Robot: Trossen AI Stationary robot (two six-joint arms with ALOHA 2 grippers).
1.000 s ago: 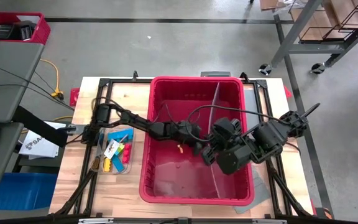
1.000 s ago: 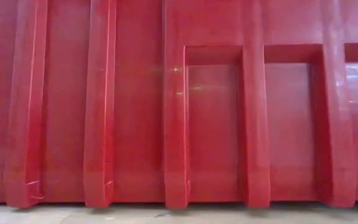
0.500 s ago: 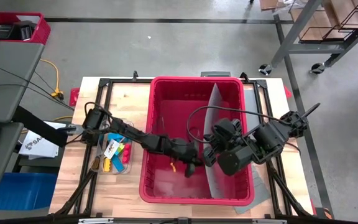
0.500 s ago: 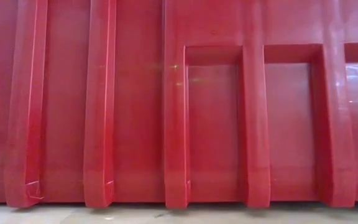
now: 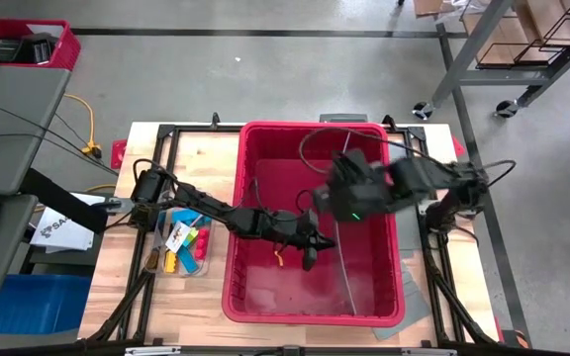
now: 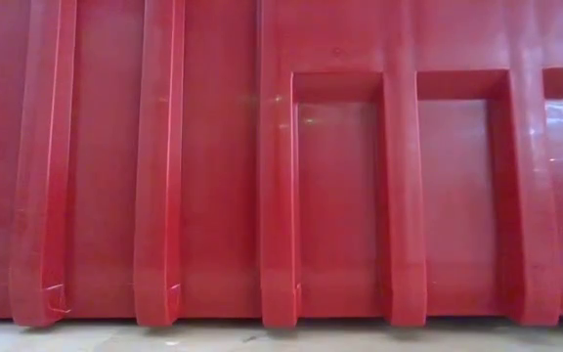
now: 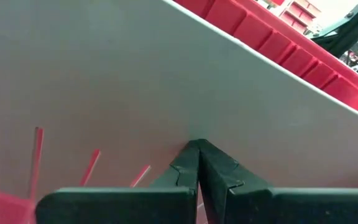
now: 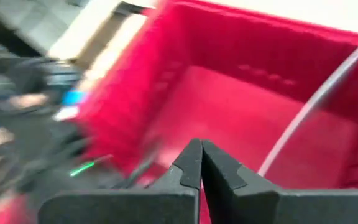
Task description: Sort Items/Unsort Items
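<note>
Closest thing is the big red bin (image 6: 281, 196), its ribbed outer wall fills the whole low view. From above, my left gripper (image 5: 308, 259) is down inside the bin's larger compartment with its fingers (image 7: 188, 165) pinched together on nothing, tips right up against the pale divider (image 7: 135, 81). There's a small orange piece (image 5: 278, 259) hanging from my left arm, near the gripper, and it moves with the arm.

My right gripper (image 8: 201, 163) hangs above the middle of the bin, also squeezed closed and empty, looking down into the red interior with the thin divider (image 5: 342, 247) running front to back.

The items (image 5: 181, 245), orange, blue, yellow, red and green bits, lie in a clump on the wooden table (image 5: 127, 297) just outside the bin's left wall.
</note>
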